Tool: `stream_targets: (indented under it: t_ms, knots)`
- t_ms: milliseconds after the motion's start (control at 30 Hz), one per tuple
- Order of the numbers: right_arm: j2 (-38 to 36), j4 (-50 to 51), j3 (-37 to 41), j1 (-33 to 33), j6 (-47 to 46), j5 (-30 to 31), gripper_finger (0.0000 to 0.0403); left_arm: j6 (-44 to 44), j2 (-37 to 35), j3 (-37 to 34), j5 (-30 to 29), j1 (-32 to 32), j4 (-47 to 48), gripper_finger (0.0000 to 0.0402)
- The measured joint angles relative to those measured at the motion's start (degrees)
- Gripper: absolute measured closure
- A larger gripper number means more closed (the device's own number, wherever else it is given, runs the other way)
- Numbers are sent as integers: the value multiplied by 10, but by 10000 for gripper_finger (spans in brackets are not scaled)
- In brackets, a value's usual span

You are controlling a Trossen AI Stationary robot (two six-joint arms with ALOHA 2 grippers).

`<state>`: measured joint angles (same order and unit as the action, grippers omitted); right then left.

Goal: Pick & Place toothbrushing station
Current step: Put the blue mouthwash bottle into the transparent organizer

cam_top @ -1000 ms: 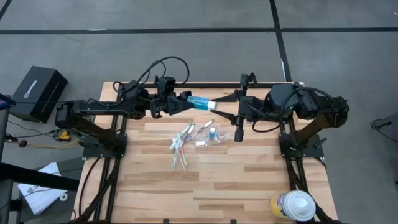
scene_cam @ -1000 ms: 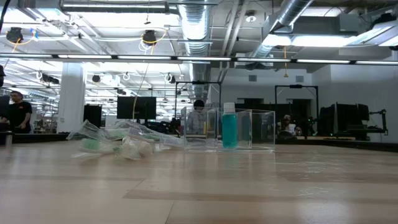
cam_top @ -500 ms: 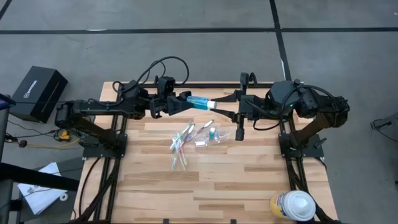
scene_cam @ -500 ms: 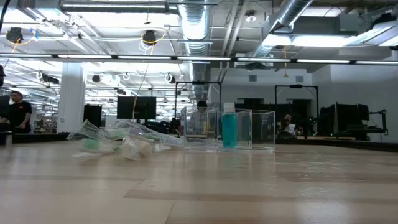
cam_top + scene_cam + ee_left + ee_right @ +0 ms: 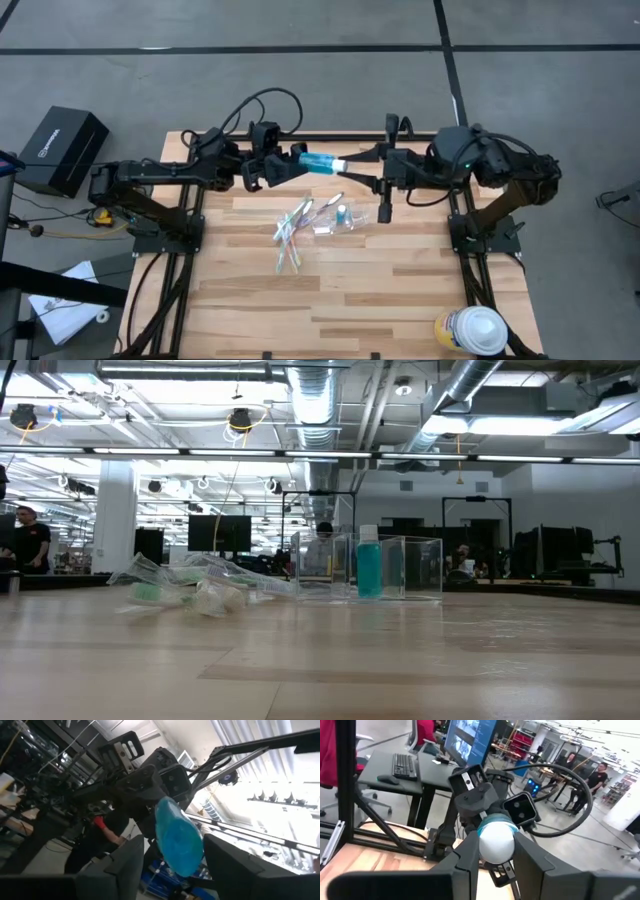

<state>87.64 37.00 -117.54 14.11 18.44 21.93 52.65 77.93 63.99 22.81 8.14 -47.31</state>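
Observation:
A blue-teal mouthwash bottle (image 5: pixel 318 163) with a white cap hangs in the air over the table's far part, between my two grippers. My right gripper (image 5: pixel 347 165) is shut on its cap end. My left gripper (image 5: pixel 290 165) is open, and the bottle's blue base (image 5: pixel 177 840) lies between its fingers with a gap on each side. Below, on the table, stands a clear cup (image 5: pixel 400 567) with a second teal bottle (image 5: pixel 369 565) upright inside it. Several pastel toothbrushes (image 5: pixel 292 230) lie beside it on the table's wood. My right gripper pinches the bottle's white cap (image 5: pixel 495 837) between its two fingers. The fingers come about level from the table's right side and lie along the bottle. The bottle sticks out from them toward my left gripper, roughly level and clear of the table.
A large white-and-yellow round container (image 5: pixel 472 330) stands at the table's near right corner. The near half of the table (image 5: pixel 330 310) is bare wood. A black box (image 5: pixel 60 148) sits on the floor to the left, and people work in the room beyond the table.
My left gripper has opened and let go of the bottle's base without moving away. The bottle stays in the air, held only by my right gripper.

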Motion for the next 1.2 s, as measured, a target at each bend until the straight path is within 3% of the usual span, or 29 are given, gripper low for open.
stream_targets:
  t_ms: [367,633,800,1200]
  knots:
    - [1,39,-37,0,-13,7,323,-39,0,0,46,46,9,264]
    - [1,113,-42,7,-69,6,323,-64,0,0,106,111,34,267]
    - [0,142,-42,13,-98,7,323,-103,0,0,150,161,101,267]
    - [27,332,-41,-19,-223,-31,323,-193,0,0,167,224,160,269]
